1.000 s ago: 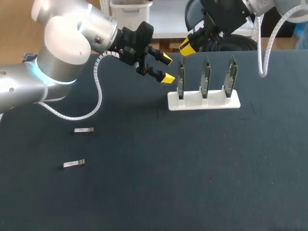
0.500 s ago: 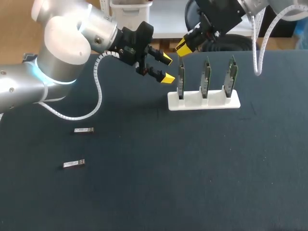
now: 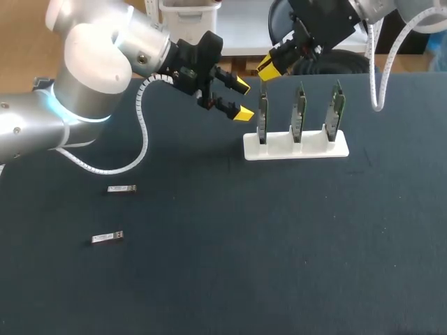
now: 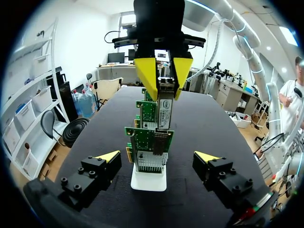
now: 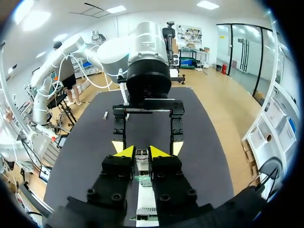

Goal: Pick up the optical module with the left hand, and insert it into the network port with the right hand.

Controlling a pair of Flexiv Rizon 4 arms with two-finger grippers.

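1. Left wrist view: the right gripper (image 4: 164, 71) pinches the module (image 4: 165, 108) from two sides, its yellow tips pressed on the module's upper end.
2. The module's long axis runs straight down out of those fingers. Its lower end points at the port (image 4: 160, 140) on the nearest card (image 4: 141, 142) of the white stand (image 4: 148, 181).
3. Module and port look lined up along that one axis. From this angle I cannot tell whether the lower end has entered the port's mouth or only sits just above it.
4. Right wrist view: the module lies between my right fingers and points down at an angle to them, with the card's green edge directly under it.
5. Head view: the left gripper (image 3: 242, 99) is spread and empty. It sits just beside the stand on the left-arm side, level with the cards and touching none of them.
6. The right arm reaches in from the far side, with its gripper directly over the leftmost card.
7. My judgement: the next move is a push by the right arm along the module's long axis into the port. Any sideways tilt risks jamming it against the mouth.
8. Two spare modules (image 3: 121, 188) lie flat on the table (image 3: 279, 244), well apart from the stand, on the left arm's side.
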